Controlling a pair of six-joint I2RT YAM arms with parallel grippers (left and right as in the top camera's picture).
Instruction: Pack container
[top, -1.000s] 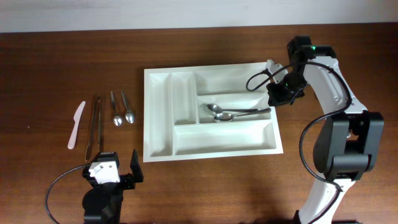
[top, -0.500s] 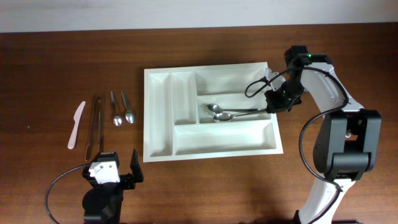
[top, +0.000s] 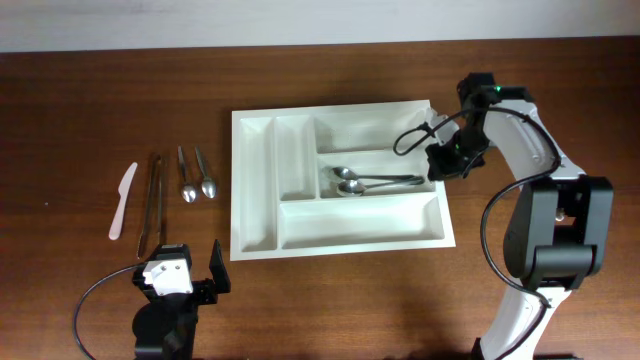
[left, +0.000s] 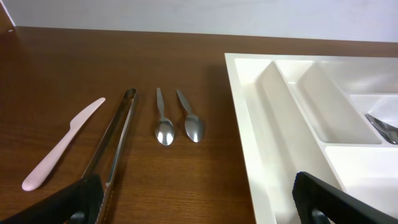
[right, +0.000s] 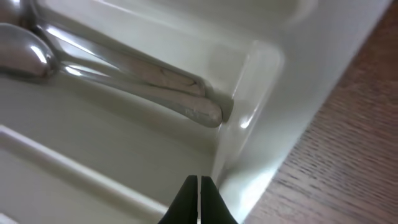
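Right gripper (right: 198, 182), pinched shut on nothing, probably wants to lift straight up off the container (top: 360, 222) wall without bumping those spoons (top: 362, 181).

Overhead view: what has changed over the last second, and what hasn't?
The right gripper, jaws shut, shifted nearward along the container's right rim; the two spoons in the middle compartment, more angled before, now lie nearly parallel. Nothing grasped or released. The left gripper, pink knife, tongs and two loose spoons stayed put.
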